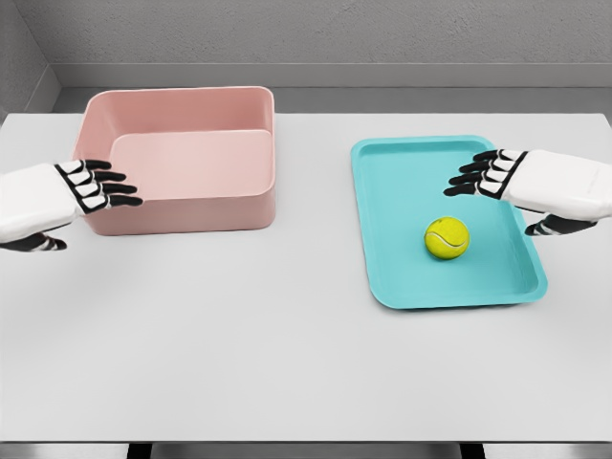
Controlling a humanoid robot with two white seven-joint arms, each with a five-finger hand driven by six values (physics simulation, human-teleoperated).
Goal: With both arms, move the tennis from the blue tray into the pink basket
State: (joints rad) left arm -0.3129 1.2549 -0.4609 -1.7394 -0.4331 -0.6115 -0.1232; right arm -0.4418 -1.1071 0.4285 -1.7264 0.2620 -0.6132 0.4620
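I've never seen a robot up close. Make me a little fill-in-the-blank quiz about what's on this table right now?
1. The tennis ball lies in the ____ tray.
2. The pink basket holds ____.
3. The hand nearest the ball is the ____ hand.
4. The left hand hovers at the near-left corner of the ____, fingers spread.

Missing words: blue; nothing; right; basket

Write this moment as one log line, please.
tennis ball: on blue tray | pink basket: no ball | left hand: open | right hand: open
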